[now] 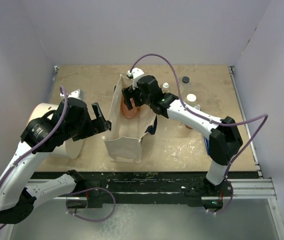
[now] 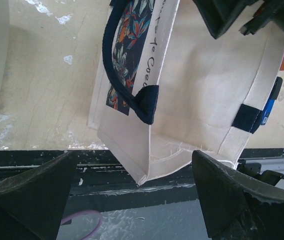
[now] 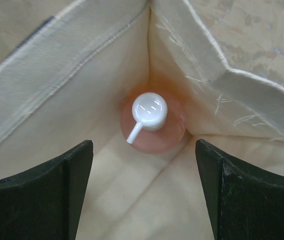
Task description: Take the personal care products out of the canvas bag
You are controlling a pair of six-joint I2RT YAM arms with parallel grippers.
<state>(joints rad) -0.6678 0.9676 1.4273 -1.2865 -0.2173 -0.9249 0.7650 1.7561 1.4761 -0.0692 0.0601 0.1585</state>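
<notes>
While inside canvas bag, pink bottle

Soft, even overhead light keeps the tabletop bright, with only faint shadows beside the canvas bag. Small glare spots sit on the white cap of the pink pump bottle. Close to the lens, the left claw looks dark and slightly blurred.
</notes>
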